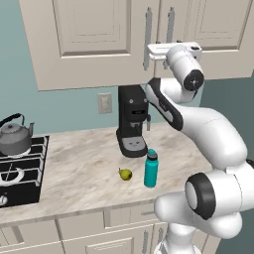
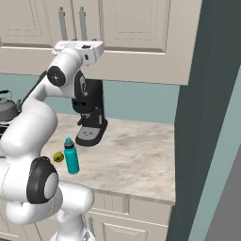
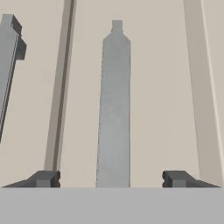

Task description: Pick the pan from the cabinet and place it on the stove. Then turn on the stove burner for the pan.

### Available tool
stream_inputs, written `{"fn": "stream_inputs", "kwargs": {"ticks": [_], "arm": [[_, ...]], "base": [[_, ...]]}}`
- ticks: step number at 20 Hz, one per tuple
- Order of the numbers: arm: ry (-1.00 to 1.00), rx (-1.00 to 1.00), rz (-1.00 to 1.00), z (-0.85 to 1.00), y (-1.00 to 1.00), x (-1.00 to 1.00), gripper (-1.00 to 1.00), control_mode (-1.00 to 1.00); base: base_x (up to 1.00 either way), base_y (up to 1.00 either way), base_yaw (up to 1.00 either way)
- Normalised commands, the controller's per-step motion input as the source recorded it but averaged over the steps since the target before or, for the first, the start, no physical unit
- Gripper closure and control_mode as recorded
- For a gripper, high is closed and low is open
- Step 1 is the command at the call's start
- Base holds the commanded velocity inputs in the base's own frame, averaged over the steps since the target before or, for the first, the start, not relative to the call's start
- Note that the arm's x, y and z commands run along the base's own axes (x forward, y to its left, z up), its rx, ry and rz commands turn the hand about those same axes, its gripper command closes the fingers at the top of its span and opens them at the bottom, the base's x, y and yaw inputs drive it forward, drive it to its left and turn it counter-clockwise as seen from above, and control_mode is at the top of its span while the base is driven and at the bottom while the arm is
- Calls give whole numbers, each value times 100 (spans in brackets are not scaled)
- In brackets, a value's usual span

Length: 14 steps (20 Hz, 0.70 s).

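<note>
The cabinet (image 1: 94, 30) is the beige upper unit, and both of its panelled doors are shut, so the pan is hidden. My gripper (image 3: 111, 179) is open. Its fingertips (image 3: 43, 178) stand wide on either side of a vertical silver bar handle (image 3: 113, 105) without touching it. In the left base view the white hand with the gripper (image 1: 170, 50) is raised to the lower end of the right-hand door handle (image 1: 170, 25). The right base view has that gripper (image 2: 77, 48) below the same handle (image 2: 83, 21). The black stove (image 1: 22, 173) with pale grates lies at the counter's far left.
A grey kettle (image 1: 15, 138) sits on the stove's back burner. A black coffee machine (image 1: 132, 121) stands against the wall below the hand. A teal bottle (image 1: 151, 169) and a small yellow-green fruit (image 1: 125, 174) stand on the marble counter (image 1: 79, 168). The second door handle (image 3: 8, 57) is just to the left.
</note>
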Motion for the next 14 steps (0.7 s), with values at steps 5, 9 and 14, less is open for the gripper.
{"fn": "stream_inputs", "kwargs": {"ticks": [5, 9, 14], "arm": [[1, 0, 0, -1, 0, 35, 100, -100], [1, 0, 0, 0, 0, 27, 100, -100], [3, 0, 0, -2, 0, 0, 100, -100]], "base": [[0, 0, 0], [0, 0, 0], [0, 0, 0]]}}
